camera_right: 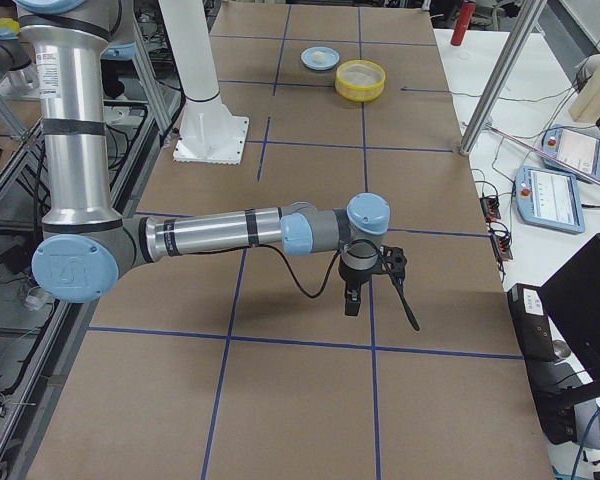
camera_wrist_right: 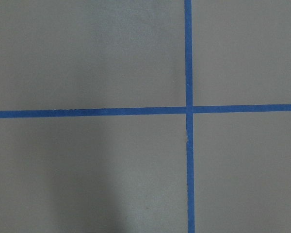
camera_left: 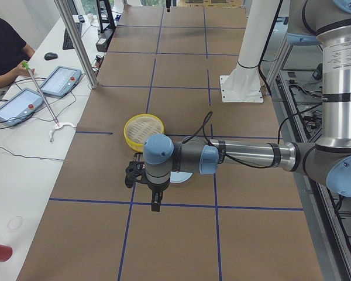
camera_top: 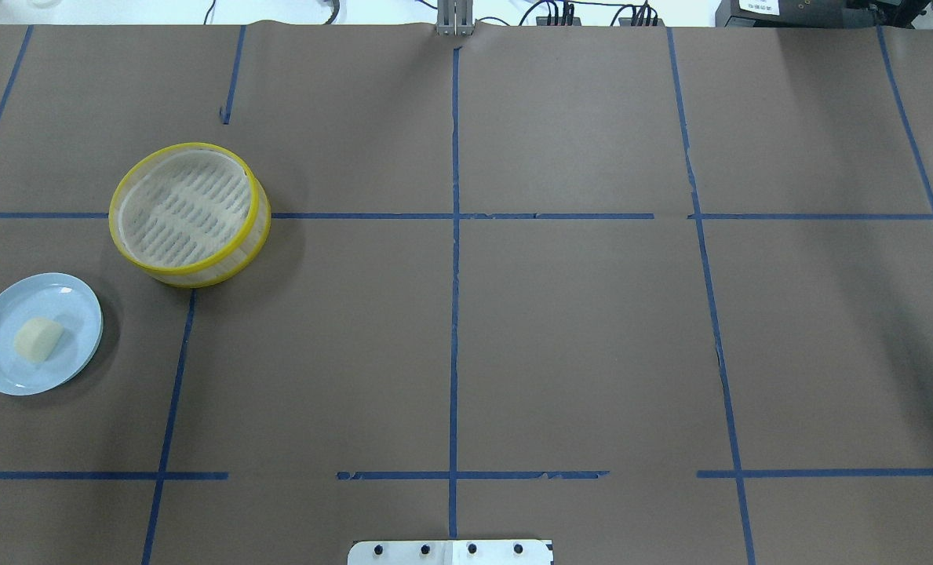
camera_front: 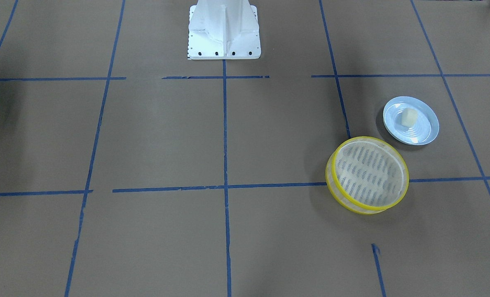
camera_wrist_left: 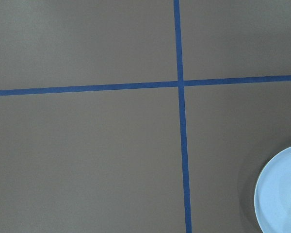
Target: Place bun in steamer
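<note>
The cream-white bun (camera_front: 409, 117) lies on a pale blue plate (camera_front: 423, 133) on my left side of the table; it also shows in the overhead view (camera_top: 38, 339). The yellow-rimmed steamer (camera_front: 368, 173) stands empty just beyond the plate (camera_top: 11, 370), seen in the overhead view (camera_top: 187, 212). My left gripper (camera_left: 155, 202) hangs above the table close to the plate and shows only in the exterior left view; I cannot tell if it is open. My right gripper (camera_right: 405, 305) hangs far off at the other end; I cannot tell its state.
Brown paper with a blue tape grid covers the table. The white robot base (camera_front: 223, 29) stands at mid-table edge. The left wrist view shows the plate's rim (camera_wrist_left: 281, 194) at its lower right. Operator tablets (camera_left: 58, 81) lie on a side bench.
</note>
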